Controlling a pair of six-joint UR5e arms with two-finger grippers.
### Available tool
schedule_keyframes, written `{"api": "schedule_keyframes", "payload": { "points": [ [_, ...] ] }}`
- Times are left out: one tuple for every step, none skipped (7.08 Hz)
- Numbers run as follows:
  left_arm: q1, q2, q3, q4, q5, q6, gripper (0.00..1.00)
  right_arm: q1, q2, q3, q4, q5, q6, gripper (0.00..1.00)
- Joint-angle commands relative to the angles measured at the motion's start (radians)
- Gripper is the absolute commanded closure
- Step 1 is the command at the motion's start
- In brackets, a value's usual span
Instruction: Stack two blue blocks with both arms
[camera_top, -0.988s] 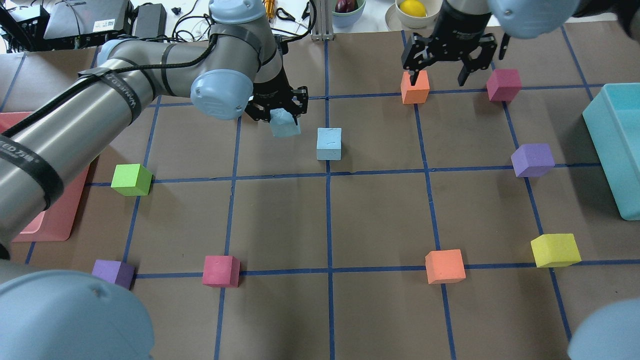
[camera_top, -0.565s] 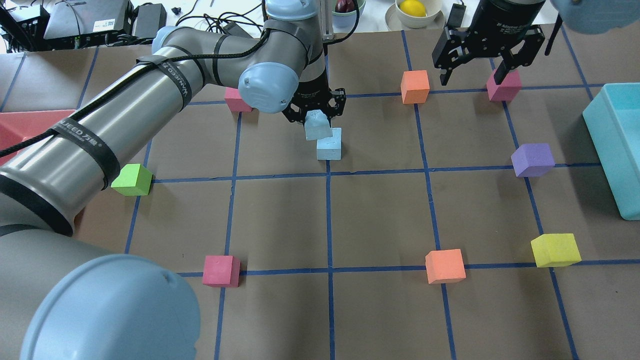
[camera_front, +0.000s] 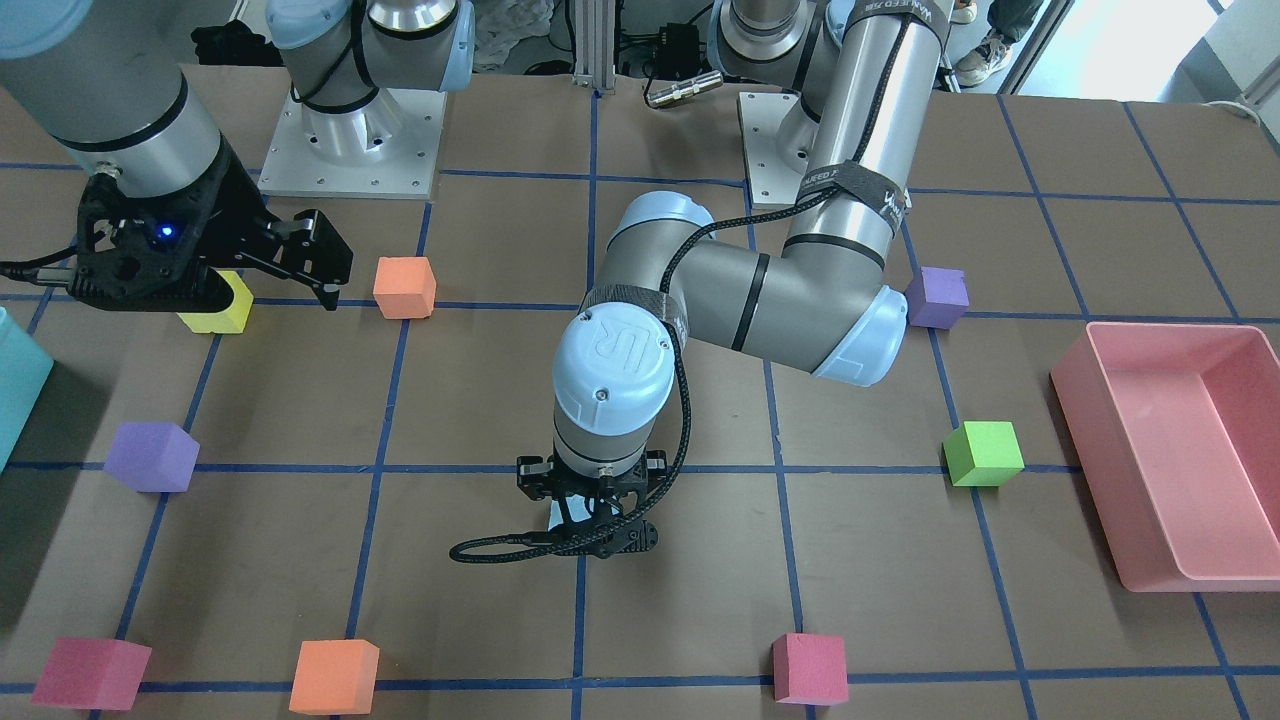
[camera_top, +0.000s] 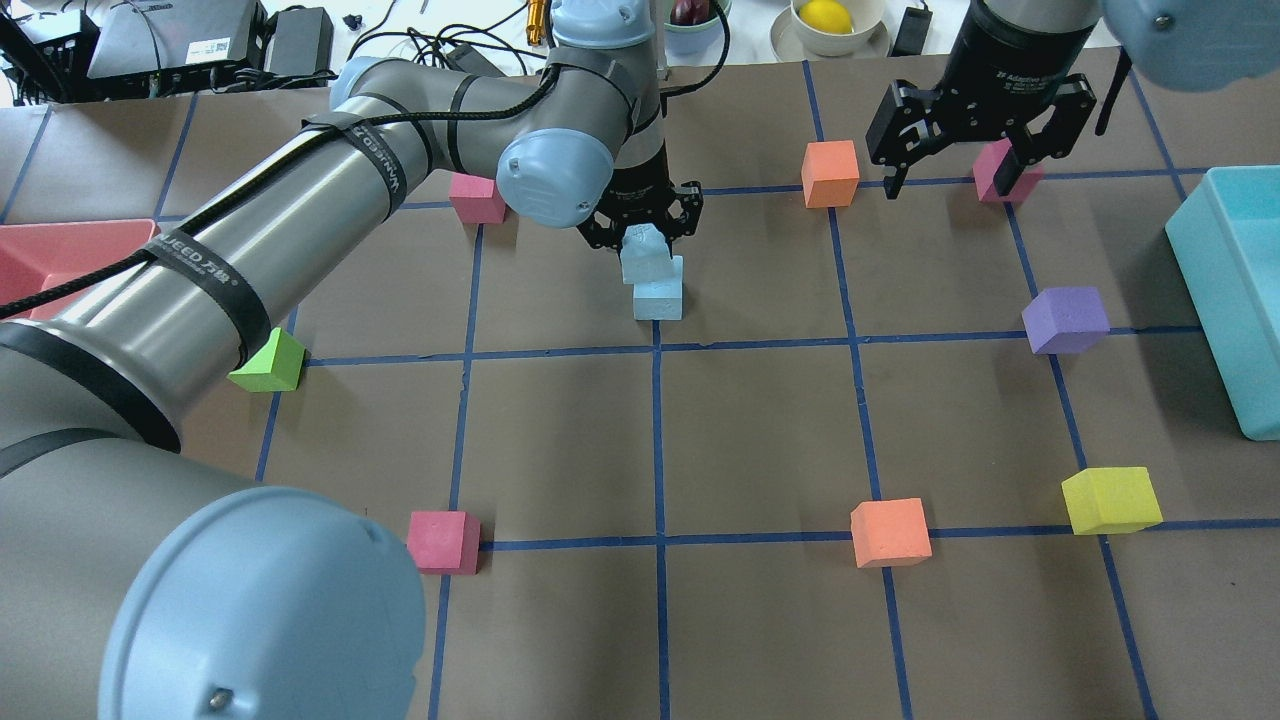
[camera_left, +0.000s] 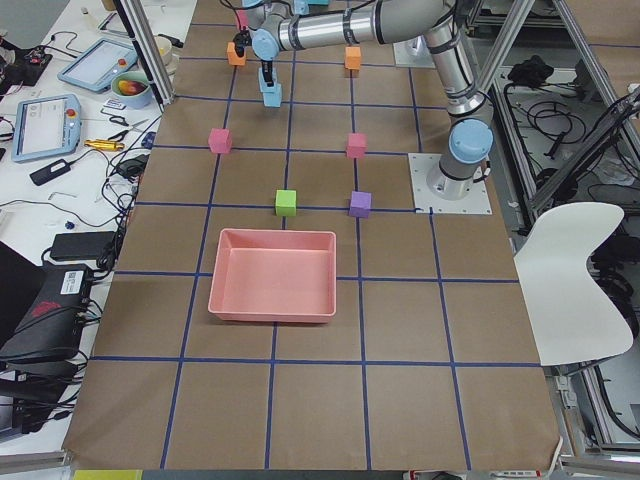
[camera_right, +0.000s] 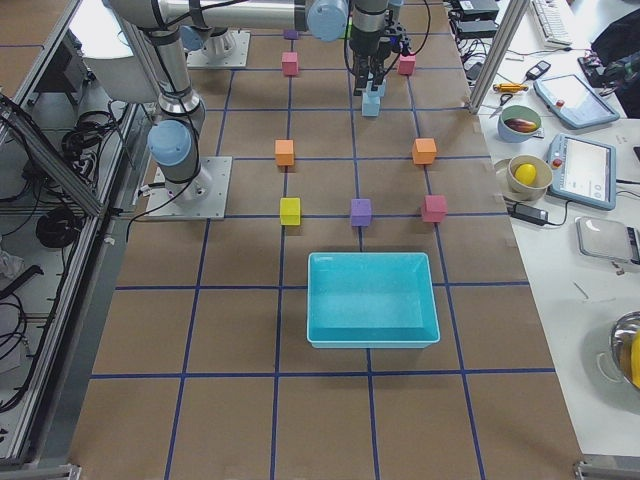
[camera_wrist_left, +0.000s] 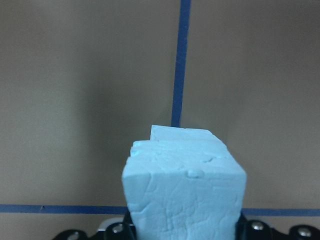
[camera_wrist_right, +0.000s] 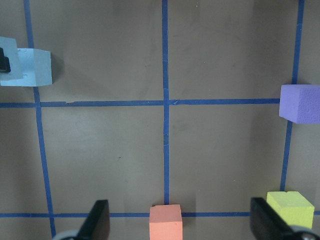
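My left gripper is shut on one pale blue block and holds it directly over the second blue block, which rests on the table near a blue tape line. In the left wrist view the held block fills the lower centre and the other block's edge peeks out behind it. I cannot tell whether they touch. My right gripper is open and empty at the far right, over the table. Its fingers show spread wide.
An orange cube sits left of the right gripper. A magenta cube lies by the left arm. Purple, yellow, orange, magenta and green cubes are scattered around. A teal bin is at right, a pink tray at left.
My left arm has carried the blue block to the right until it is over the second blue block. My right gripper has moved back toward its base, still open.
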Motion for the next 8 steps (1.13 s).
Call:
{"api": "schedule_keyframes", "payload": {
  "points": [
    [-0.022, -0.017, 0.001, 0.005, 0.004, -0.002, 1.0, 0.0, -0.019, 0.019, 0.0, 0.001, -0.003, 0.0],
    [-0.024, -0.019, 0.001, 0.005, 0.0, -0.003, 1.0, -0.001, -0.019, 0.021, 0.003, -0.001, -0.003, 0.0],
    [-0.025, -0.023, -0.005, 0.006, 0.007, 0.0, 0.17, 0.0, -0.019, 0.021, 0.003, -0.016, -0.005, 0.0],
    [-0.024, -0.022, -0.004, 0.008, 0.011, 0.015, 0.05, 0.0, -0.017, 0.021, 0.002, -0.019, -0.006, 0.0],
    [-0.024, -0.019, -0.001, 0.006, 0.014, 0.02, 0.04, 0.0, -0.016, 0.021, 0.002, -0.019, -0.006, 0.0],
    [-0.021, -0.007, 0.004, 0.005, 0.014, 0.023, 0.04, 0.0, -0.016, 0.022, 0.002, -0.018, -0.006, 0.0],
    [-0.001, 0.016, 0.007, 0.002, 0.014, 0.035, 0.03, -0.001, -0.016, 0.029, 0.002, -0.019, -0.005, 0.0],
    [0.054, 0.059, 0.004, -0.035, 0.014, 0.091, 0.02, -0.004, -0.017, 0.029, 0.003, -0.019, -0.005, 0.0]
  ]
}}
